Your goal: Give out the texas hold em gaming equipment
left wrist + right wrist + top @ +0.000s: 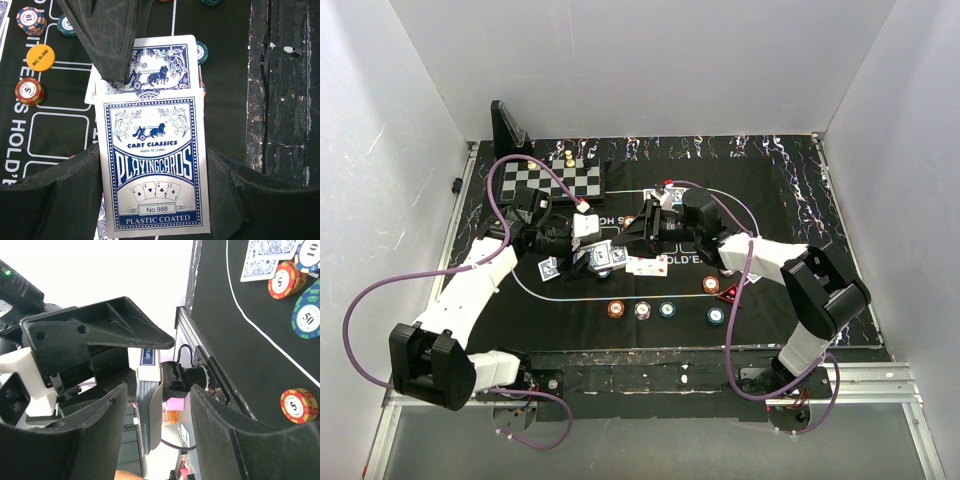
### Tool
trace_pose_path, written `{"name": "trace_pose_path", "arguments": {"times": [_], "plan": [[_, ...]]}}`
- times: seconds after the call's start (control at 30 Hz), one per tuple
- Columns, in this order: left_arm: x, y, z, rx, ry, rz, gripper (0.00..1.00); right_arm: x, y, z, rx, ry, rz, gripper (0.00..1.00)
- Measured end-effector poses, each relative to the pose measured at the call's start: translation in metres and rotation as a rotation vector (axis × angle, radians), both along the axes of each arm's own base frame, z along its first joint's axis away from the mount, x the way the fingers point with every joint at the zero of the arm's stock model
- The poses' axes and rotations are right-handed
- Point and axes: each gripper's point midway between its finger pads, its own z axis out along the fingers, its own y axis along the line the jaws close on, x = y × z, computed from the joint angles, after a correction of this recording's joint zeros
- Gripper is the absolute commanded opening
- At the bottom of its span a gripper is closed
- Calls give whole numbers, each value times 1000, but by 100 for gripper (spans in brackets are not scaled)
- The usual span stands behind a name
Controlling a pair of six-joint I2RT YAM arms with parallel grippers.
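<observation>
One glossy rectangular card box (155, 165) sits clamped in left jaws; right jaws gape.

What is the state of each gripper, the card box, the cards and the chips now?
Card box: open, deck partly out.
Left gripper: shut on card box.
Right gripper: open.
Loose cards: some face down, some face up on mat.
Chips: short stacks on mat.
Big blind disc: flat, label up.

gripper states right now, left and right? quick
left gripper: closed, holding the card box.
right gripper: open, nothing clamped.
</observation>
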Motion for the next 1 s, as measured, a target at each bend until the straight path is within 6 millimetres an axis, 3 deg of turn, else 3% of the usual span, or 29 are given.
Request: {"name": "trace_pose_path", "arguments": {"times": [0.3, 0.4, 0.7, 0.9, 1.0], "plan": [[-1, 0, -1, 3, 6, 2, 43, -8, 0, 5, 3, -30, 24, 61], [0, 1, -1, 5, 6, 5, 40, -13, 0, 0, -24, -29, 38, 56], [-1, 1, -1, 3, 19, 13, 28, -22, -1, -1, -43, -38, 56, 44], [-2, 0, -1, 1, 33, 21, 14, -26, -6, -2, -44, -40, 52, 39], [-3, -1, -1, -3, 42, 21, 13, -28, -10, -5, -47, -35, 48, 38]]}}
